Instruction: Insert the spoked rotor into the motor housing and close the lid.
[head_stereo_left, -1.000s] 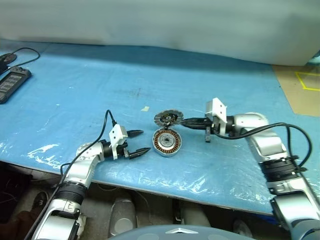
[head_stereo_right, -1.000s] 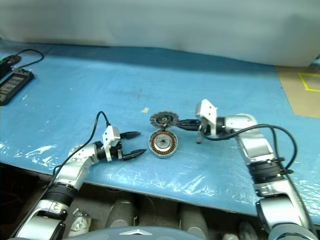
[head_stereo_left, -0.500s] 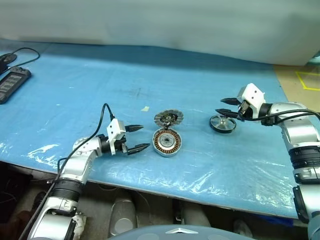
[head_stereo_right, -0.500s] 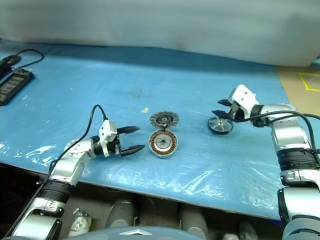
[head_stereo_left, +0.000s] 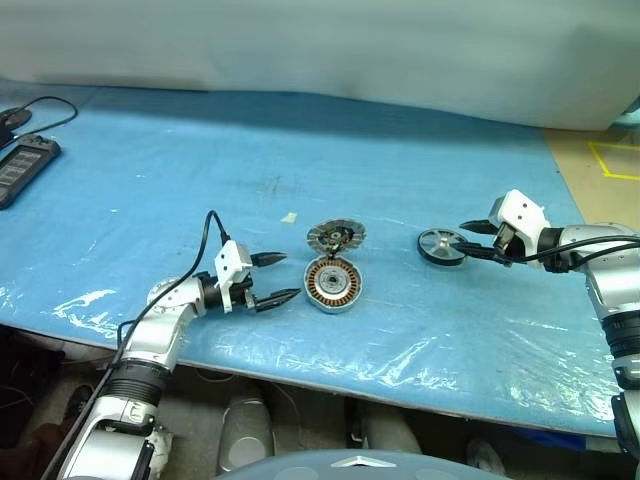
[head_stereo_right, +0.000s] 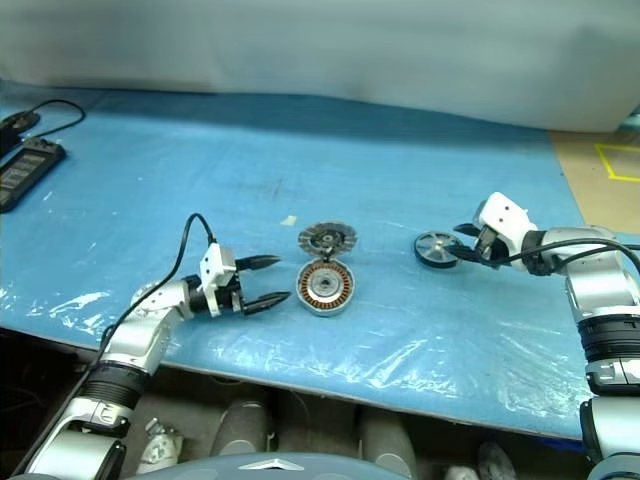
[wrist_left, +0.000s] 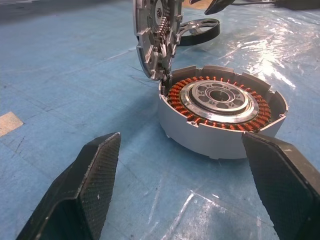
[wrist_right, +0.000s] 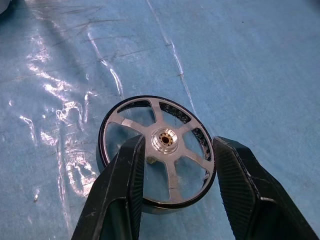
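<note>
The motor housing (head_stereo_left: 333, 284) lies flat near the table's front, its copper windings ringing a silver centre (wrist_left: 222, 112). Its grey finned lid (head_stereo_left: 336, 237) stands open, hinged up at the far side of the housing (wrist_left: 152, 35). The spoked rotor (head_stereo_left: 441, 246) lies flat on the blue sheet to the right of the housing, spokes up (wrist_right: 157, 150). My right gripper (head_stereo_left: 468, 242) is open at the rotor's right edge, and its fingers (wrist_right: 125, 180) reach over the near part of the rim. My left gripper (head_stereo_left: 285, 277) is open and empty, level, just left of the housing.
A black device (head_stereo_left: 25, 165) with a cable sits at the far left edge. A small pale scrap (head_stereo_left: 289, 217) lies behind the housing. A tan surface with yellow tape (head_stereo_left: 600, 180) adjoins the blue sheet at the right. The table's front edge (head_stereo_left: 330, 375) is close below the housing.
My right gripper has swung from beside the lid out to the right, over to the rotor, and has opened. The left gripper has stayed open in place.
</note>
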